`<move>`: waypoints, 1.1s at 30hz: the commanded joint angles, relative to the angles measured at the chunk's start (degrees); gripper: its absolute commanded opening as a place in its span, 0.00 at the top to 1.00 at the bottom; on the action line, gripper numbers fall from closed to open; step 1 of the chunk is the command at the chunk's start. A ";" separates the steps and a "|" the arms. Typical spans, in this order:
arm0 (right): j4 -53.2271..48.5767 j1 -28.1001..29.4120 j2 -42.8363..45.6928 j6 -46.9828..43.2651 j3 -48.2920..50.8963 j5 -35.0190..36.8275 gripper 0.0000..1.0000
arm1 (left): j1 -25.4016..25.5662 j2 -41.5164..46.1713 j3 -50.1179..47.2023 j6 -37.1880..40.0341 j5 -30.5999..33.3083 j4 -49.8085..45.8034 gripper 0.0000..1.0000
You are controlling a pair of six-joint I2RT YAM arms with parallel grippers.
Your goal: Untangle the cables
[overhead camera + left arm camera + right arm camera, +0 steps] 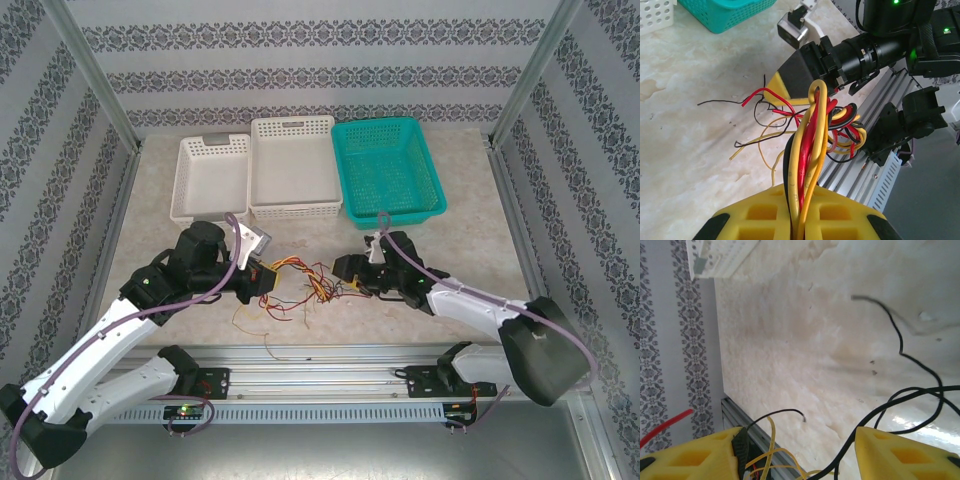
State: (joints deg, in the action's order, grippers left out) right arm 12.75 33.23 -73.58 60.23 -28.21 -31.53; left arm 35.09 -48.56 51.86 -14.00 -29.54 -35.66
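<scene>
1. As the overhead view shows, the table (470,260) is pale and marbled, with both arm bases bolted at its near edge.
2. The left arm (100,350) slants its white link up and inward, and its dark wrist is bent toward the other arm. The right arm (480,305) mirrors it, lying low and reaching inward.
3. Three baskets stand in a row, well apart from the left gripper (799,212) and the right gripper (800,450) and beyond them. The small white basket (210,185) is ahead of the left gripper, the large white basket (293,170) ahead of the gap between the two, and the teal basket (390,175) ahead of the right gripper.
4. The left gripper's yellow fingers are clenched on the cables (807,135). The right gripper is released, its fingers spread wide, and one thin black strand crosses the gap unpinched.
5. The cables rise from the left gripper as a bundle of yellow, red and black strands. They knot into loops between the two grippers, and loose ends trail on the table.
</scene>
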 commanded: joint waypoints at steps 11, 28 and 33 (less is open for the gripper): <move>2.94 3.83 -9.42 1.76 -5.90 -6.31 0.51 | -0.46 0.48 -1.19 2.84 2.48 -0.82 1.00; -31.16 -10.41 15.65 -16.47 -7.06 20.96 1.00 | -0.46 3.36 2.91 3.72 10.17 -9.90 1.00; -37.60 -17.98 22.83 -18.57 -8.18 21.56 1.00 | -0.51 1.68 4.59 4.26 14.21 -14.42 1.00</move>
State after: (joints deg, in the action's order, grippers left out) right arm -14.50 18.94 -51.62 46.00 -35.88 -17.78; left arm 35.14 -47.11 53.84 -11.46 -20.67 -43.57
